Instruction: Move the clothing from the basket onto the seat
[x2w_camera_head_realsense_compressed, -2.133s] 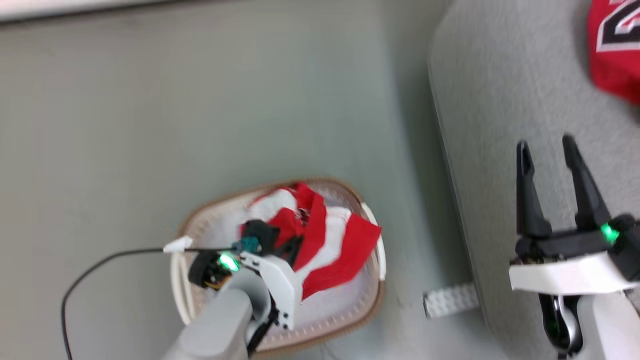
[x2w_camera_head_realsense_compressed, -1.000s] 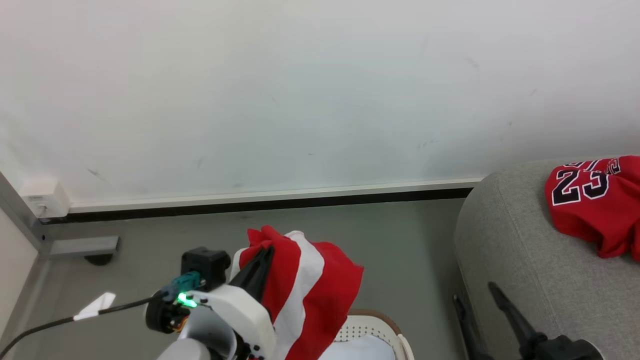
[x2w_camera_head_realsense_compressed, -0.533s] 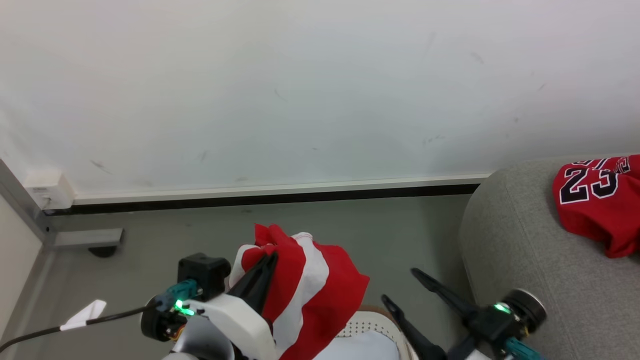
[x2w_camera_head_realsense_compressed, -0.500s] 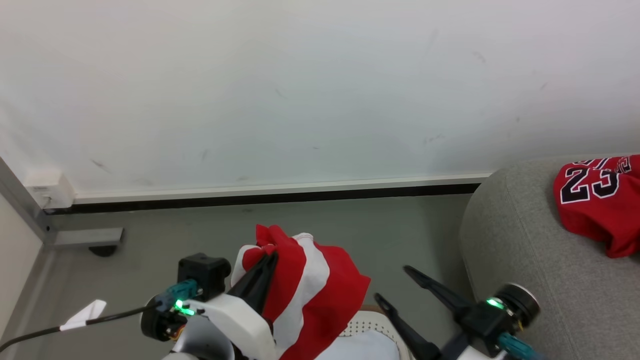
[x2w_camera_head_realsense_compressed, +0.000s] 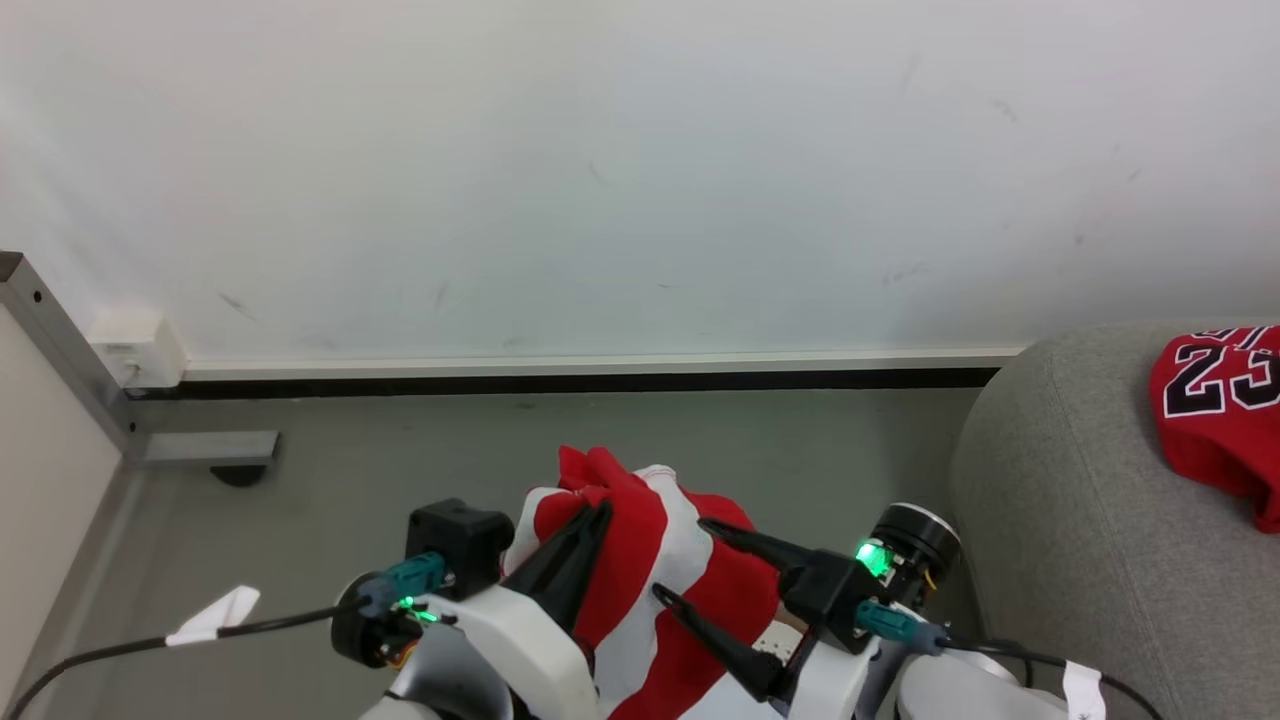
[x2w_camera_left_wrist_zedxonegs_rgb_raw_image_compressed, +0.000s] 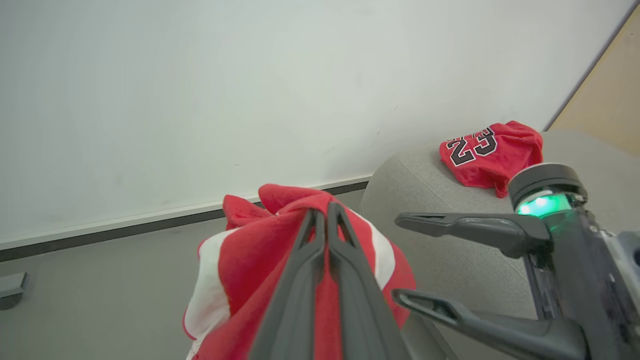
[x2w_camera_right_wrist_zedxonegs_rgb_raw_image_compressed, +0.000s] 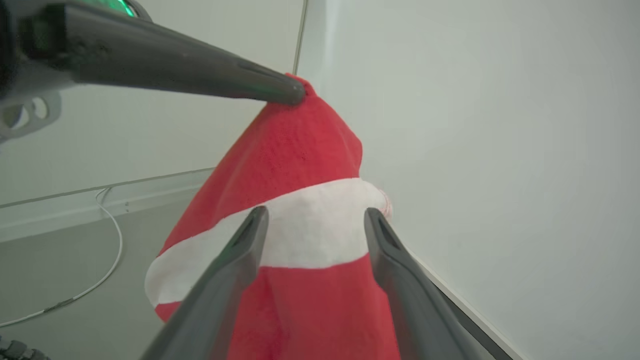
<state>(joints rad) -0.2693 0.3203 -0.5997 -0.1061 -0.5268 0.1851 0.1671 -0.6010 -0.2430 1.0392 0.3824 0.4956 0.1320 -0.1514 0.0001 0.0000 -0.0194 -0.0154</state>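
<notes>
Clothing (x2w_camera_head_realsense_compressed: 640, 560) hung clamped in our left gripper (x2w_camera_head_realsense_compressed: 603, 508) above the floor (x2w_camera_head_realsense_compressed: 400, 450); our right gripper (x2w_camera_head_realsense_compressed: 682, 558), fingers spread, stood between it and the seat (x2w_camera_head_realsense_compressed: 1050, 520), where we saw a jersey (x2w_camera_head_realsense_compressed: 1220, 420) lying.

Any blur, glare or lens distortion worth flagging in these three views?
Head view: sharp, evenly lit, no glare, green lamp glowing by the right gripper. Left wrist view: crisp on the red-and-white striped fabric garment. Right wrist view: wide-angle stretch, its near dark fingers soft.
</notes>
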